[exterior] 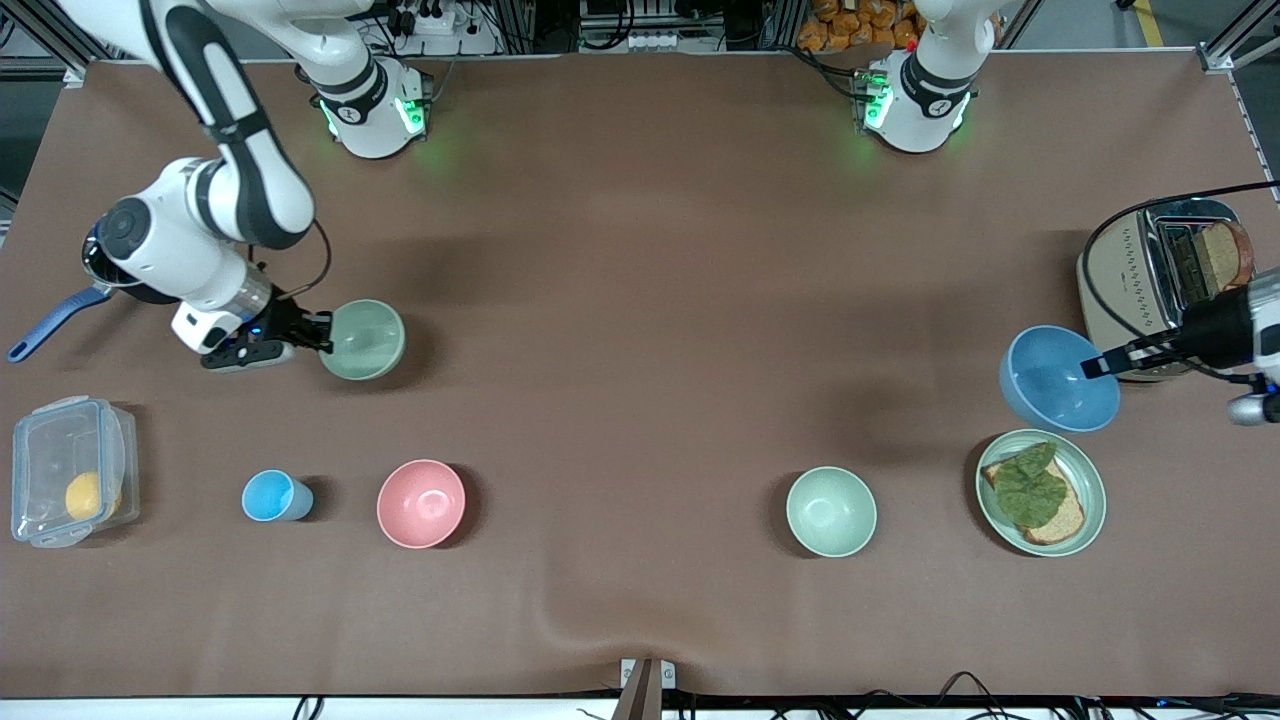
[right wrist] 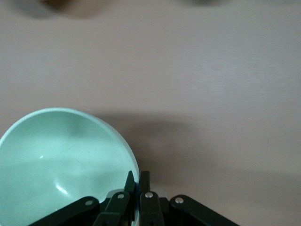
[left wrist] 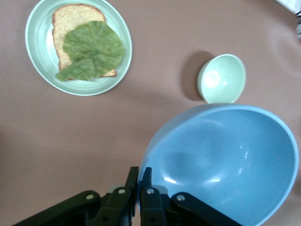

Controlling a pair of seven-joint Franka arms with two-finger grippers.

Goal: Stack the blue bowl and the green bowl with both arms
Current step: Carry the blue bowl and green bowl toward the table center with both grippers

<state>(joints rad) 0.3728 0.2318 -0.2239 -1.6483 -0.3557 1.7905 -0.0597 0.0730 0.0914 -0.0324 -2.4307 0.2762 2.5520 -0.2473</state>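
Observation:
My right gripper (exterior: 325, 335) (right wrist: 137, 176) is shut on the rim of the green bowl (exterior: 365, 340) (right wrist: 61, 160), one finger inside and one outside. That sage-green bowl is toward the right arm's end of the table; I cannot tell whether it still rests on the cloth. My left gripper (exterior: 1090, 367) (left wrist: 140, 172) is shut on the rim of the sky-blue bowl (exterior: 1060, 378) (left wrist: 225, 160). The blue bowl hangs tilted above the table by the toaster, at the left arm's end.
A paler mint bowl (exterior: 831, 511) (left wrist: 222, 78) and a green plate (exterior: 1095, 480) (left wrist: 33, 56) with bread and a leaf lie nearer the front camera than the blue bowl. A toaster (exterior: 1130, 270), pink bowl (exterior: 420, 503), light-blue cup (exterior: 272, 496), plastic box (exterior: 70, 470) and pan (exterior: 50, 325) also stand here.

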